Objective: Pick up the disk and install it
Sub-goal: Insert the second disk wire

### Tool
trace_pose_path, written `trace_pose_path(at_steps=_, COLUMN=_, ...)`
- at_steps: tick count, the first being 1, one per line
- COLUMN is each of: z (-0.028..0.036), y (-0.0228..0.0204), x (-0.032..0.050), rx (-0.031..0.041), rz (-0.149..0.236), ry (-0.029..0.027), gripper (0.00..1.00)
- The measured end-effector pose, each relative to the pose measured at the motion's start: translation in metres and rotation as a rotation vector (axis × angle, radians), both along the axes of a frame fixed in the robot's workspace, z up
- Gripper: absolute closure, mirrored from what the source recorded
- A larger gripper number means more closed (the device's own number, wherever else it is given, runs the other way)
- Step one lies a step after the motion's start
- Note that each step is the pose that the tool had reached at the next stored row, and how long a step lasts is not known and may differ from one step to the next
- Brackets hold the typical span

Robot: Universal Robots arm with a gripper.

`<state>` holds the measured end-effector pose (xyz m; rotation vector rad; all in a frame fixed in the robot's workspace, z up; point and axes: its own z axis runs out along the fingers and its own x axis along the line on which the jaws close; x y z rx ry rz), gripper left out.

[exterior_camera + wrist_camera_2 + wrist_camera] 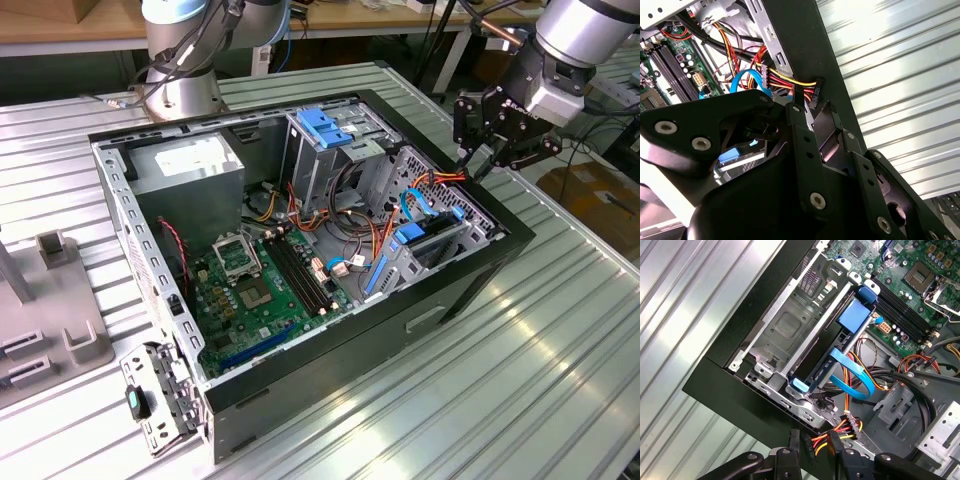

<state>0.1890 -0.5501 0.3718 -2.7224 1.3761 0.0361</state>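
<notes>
Disk [832, 347] in cage, near gripper [812, 452]

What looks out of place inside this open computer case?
A black connector on red and yellow wires hangs loose at the case edge, apparently plugged into nothing, right beside the gripper.

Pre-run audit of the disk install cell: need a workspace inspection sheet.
Surface: ribbed metal table bearing an open computer case.
Job's things: disk in its blue carrier, apparently seated in the drive bay.
Clutter: grey fixture at the exterior view's left.
Grippers: gripper at the case's edge, by the power connector.
Cables: yellow-red-black power bundle; blue data cable.
Surroundings: another arm's base behind the case.
</notes>
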Motion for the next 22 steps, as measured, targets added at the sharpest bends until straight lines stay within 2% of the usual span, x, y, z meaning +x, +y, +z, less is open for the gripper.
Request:
trace_pose_path(at_steps=2, z=0.0001, y=0.0001, x=0.0019, rx=-0.0002, rz=0.011, ry=0.0000, gripper=0.64)
trace_pose_path(at_steps=3, z=0.0000, y=0.0001, x=0.0025, rx=-0.0003, rz=0.035, ry=0.0000, gripper=0.64)
trace_pose_path(at_steps=8, z=-0.0004, y=0.0001, x=0.0038, rx=-0.0003, rz=0.089, ry=-0.0001, gripper=0.64)
trace_pose_path(at_steps=13, z=-0.0006, y=0.0004, x=0.0043, rx=-0.0001, rz=0.090, ry=0.0000, gripper=0.64)
trace_pose_path(at_steps=18, z=-0.0016, y=0.0033, x=0.0075, rx=-0.0002, rz=0.090, ry=0.0000, gripper=0.64)
trace_pose_path(at_steps=22, z=-0.0049, y=0.0049, x=0.0105, rx=-0.0003, rz=0.091, ry=0.0000, gripper=0.64)
